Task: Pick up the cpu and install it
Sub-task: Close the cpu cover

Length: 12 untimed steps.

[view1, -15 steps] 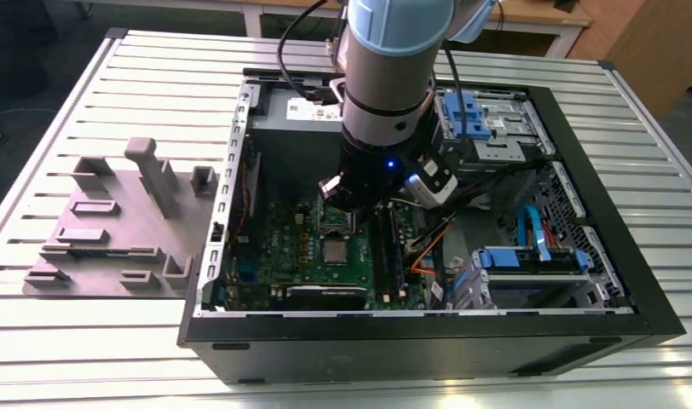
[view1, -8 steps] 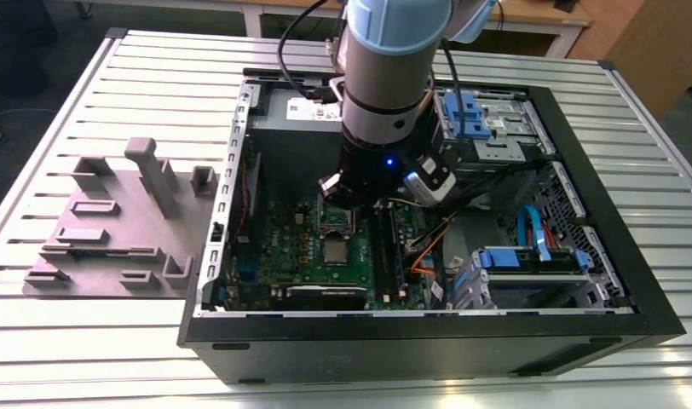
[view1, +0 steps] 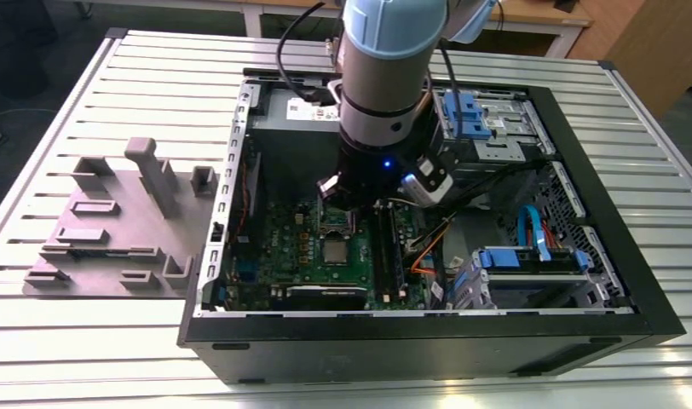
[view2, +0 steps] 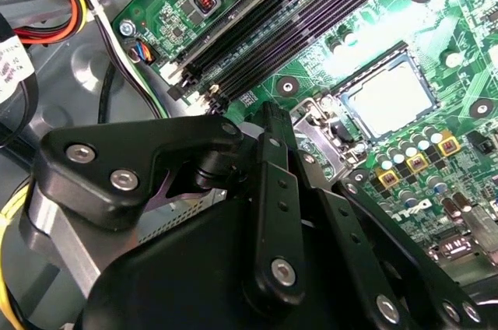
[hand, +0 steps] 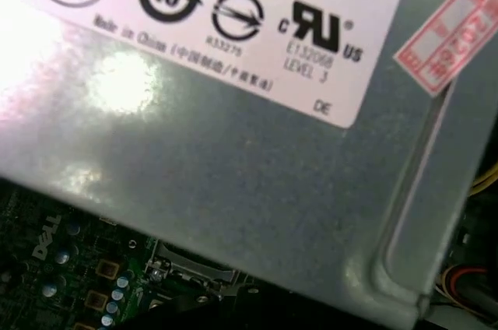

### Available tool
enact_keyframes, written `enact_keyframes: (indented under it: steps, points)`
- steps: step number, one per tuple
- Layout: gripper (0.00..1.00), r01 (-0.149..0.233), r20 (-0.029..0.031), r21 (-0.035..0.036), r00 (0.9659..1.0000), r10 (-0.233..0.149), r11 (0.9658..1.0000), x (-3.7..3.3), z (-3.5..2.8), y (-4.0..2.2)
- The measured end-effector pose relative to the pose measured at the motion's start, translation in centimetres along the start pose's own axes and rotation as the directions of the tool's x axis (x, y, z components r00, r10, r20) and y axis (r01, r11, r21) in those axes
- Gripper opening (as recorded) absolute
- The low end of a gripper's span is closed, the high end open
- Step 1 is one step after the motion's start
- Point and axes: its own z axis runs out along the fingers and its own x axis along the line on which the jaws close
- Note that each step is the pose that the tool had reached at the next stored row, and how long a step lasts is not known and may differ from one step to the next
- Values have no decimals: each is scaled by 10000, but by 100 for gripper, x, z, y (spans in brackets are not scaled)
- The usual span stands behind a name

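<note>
Open black steel computer case point(view1: 437, 328) lying on its side at the middle of a ribbed pale metal surface point(view1: 50, 358). A matte grey plastic tray of raised blocks point(view1: 96, 247) sits just beside it, toward the surface's edge on the exterior view's left. The pale blue-grey robot arm point(view1: 380, 77) reaches into the case and its black jointed pincer point(view2: 268, 159) hangs over the glossy green motherboard point(view1: 289, 243); it is pressed together, holding nothing. The cpu point(view2: 387, 98), a small flat square chip with a smooth silvery-grey metal top, lies in the board's socket, apart from the pincer, beside the shiny hinged socket frame point(view2: 315, 131) and near the long black memory slots point(view2: 296, 11). Seating appears done or nearly so. Done well, the chip rests flat and square in its recess, with no sideways push, since the contacts beneath are probably fragile. A dull grey sheet-metal box point(hand: 233, 174) with a white label stands close by.
</note>
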Motion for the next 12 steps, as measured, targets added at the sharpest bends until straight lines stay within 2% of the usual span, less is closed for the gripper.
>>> enact_keyframes:
  steps: [12]
  points:
    - [10,0,0,2,10000,0,10000,2,31,0]
